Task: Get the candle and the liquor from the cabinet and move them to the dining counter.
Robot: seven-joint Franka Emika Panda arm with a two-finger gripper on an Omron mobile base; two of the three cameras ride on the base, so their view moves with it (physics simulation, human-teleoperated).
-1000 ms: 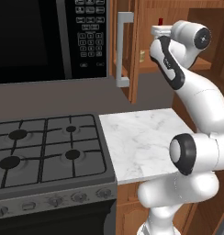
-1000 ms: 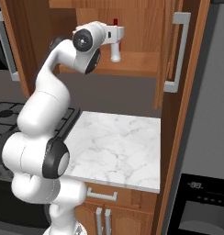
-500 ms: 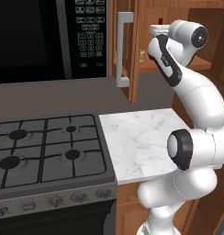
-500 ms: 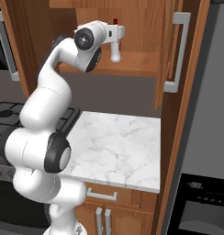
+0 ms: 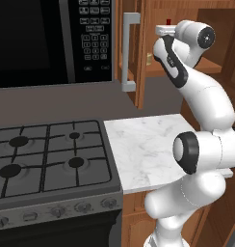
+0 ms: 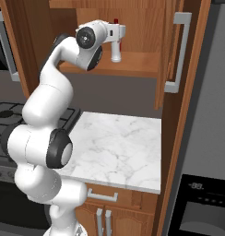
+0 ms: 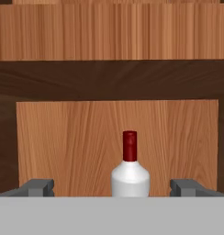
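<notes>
Reaching up into cabinet, fingers wide, short of liquor.

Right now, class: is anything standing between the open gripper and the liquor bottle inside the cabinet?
Nothing visible does. In the hand view the liquor stands upright, beyond the open gripper tips, with bare cabinet wood behind it.

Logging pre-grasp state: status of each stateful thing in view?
Warm brown wooden wall cabinet: doors open.
Slim white-grey liquor bottle with red cap: upright on the shelf, not held.
Hand: open, fingers in front of the bottle.
Candle: can't make it out.
</notes>
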